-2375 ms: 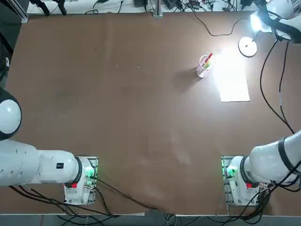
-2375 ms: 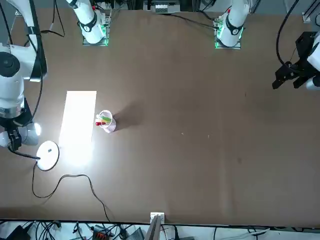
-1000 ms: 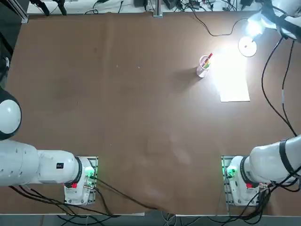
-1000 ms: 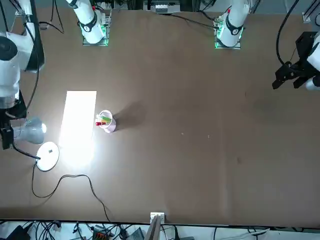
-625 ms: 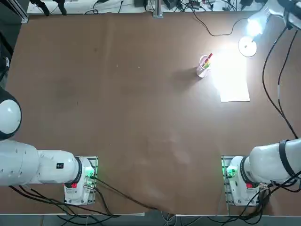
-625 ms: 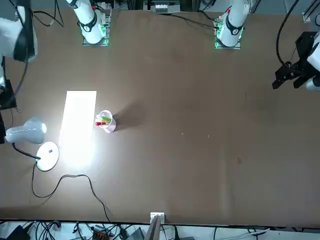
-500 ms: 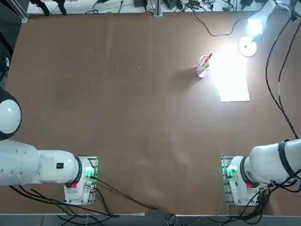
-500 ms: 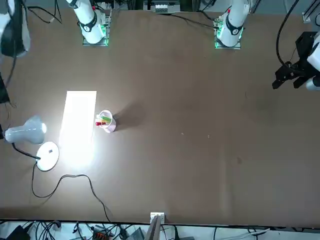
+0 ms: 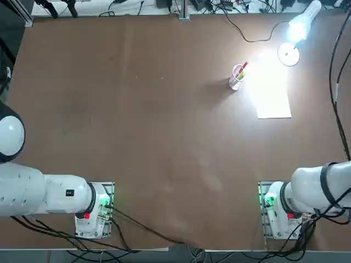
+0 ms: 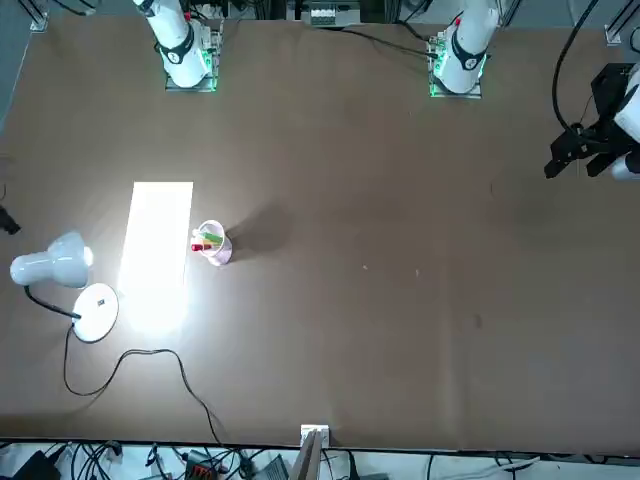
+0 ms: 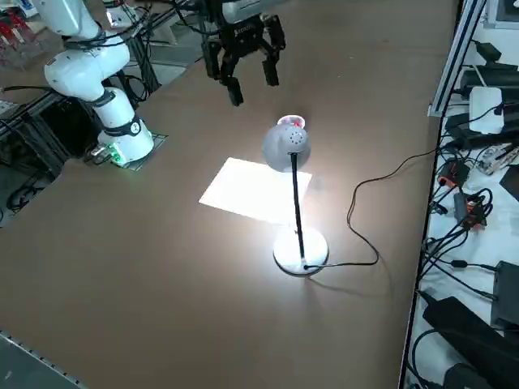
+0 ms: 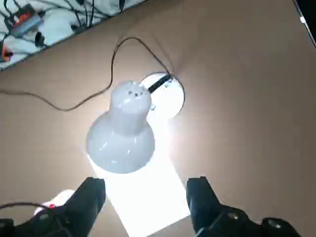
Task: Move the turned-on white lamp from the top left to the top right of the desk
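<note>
While overhead misses it, right tool [image 11: 247,66] hangs spread above lamp [image 11: 286,150].

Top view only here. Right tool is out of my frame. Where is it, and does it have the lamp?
Observer: Right side view shows the right tool in the air over the desk, higher than the head of the lamp, touching nothing.
Operator: Fingers open?
Observer: Open and empty. In the wrist view the lamp head sits apart from both fingers.
Operator: Lamp standing properly?
Observer: Yes. Side view shows its stem upright on the disc base, lit, shining on the paper sheet.
</note>
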Available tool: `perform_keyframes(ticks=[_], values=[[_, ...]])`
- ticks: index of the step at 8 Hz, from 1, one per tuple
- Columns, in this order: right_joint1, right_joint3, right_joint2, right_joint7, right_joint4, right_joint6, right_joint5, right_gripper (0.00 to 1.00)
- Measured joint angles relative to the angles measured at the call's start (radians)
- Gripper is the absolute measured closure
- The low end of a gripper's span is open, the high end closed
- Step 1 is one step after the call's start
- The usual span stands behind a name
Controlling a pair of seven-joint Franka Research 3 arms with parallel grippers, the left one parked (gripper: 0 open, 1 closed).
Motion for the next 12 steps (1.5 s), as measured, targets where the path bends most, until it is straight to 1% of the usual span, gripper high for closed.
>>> perform_keyframes(ticks=[3, 4, 5, 6, 7, 8, 9, 12], values=[[0.012, 0.016, -0.001, -0.288, 0.081, -0.262, 0.019, 0.00], [0.050, 0.016, -0.006, -0.362, 0.099, -0.310, 0.021, 0.00], [0.106, -0.002, -0.015, -0.367, 0.101, -0.327, 0.021, 0.00], [0.175, -0.049, -0.028, -0.367, 0.101, -0.339, 0.021, 0.00], [0.214, -0.092, -0.046, -0.360, 0.095, -0.344, 0.021, 0.00], [0.222, -0.114, -0.068, -0.357, 0.077, -0.343, 0.021, 0.00], [0.224, -0.122, -0.088, -0.357, 0.050, -0.340, 0.023, 0.00], [0.257, -0.124, -0.110, -0.353, 0.013, -0.317, 0.023, 0.00]])
